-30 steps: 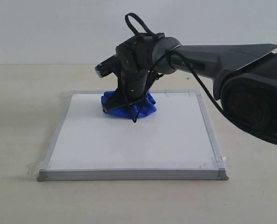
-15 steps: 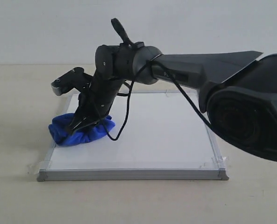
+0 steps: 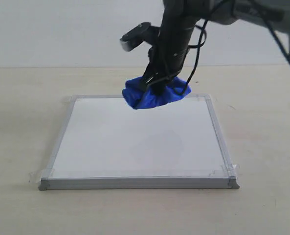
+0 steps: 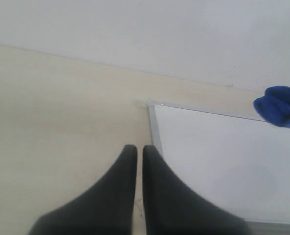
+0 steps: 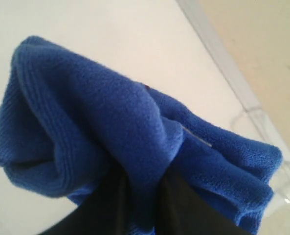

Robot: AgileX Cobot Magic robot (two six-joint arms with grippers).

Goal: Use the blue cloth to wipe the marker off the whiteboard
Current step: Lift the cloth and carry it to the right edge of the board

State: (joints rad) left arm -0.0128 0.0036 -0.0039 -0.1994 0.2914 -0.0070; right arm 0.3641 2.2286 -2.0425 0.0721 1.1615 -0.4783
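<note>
The whiteboard (image 3: 100,147) lies flat on the table, and no red marker line shows on it. Only a faint greyish smudge (image 3: 157,144) sits near its middle. My right gripper (image 3: 157,84) is shut on the bunched blue cloth (image 3: 157,94) and holds it in the air over the board's far edge. In the right wrist view the cloth (image 5: 110,112) is pinched between the dark fingers (image 5: 184,210), with the board (image 5: 110,24) beneath. My left gripper (image 4: 135,149) is shut and empty, hovering by the board's left frame (image 4: 156,132). The cloth (image 4: 280,105) shows at that view's edge.
The pale wooden table (image 3: 17,127) surrounds the board, with a white wall (image 3: 61,29) behind. Clear tape (image 3: 227,170) holds the board's corners. The right arm's black cable (image 3: 196,44) hangs beside the wrist.
The right gripper swept the cloth from the board's back to its front-left edge, then lifted it off and carried it up to the back right. The arm has pulled back.
</note>
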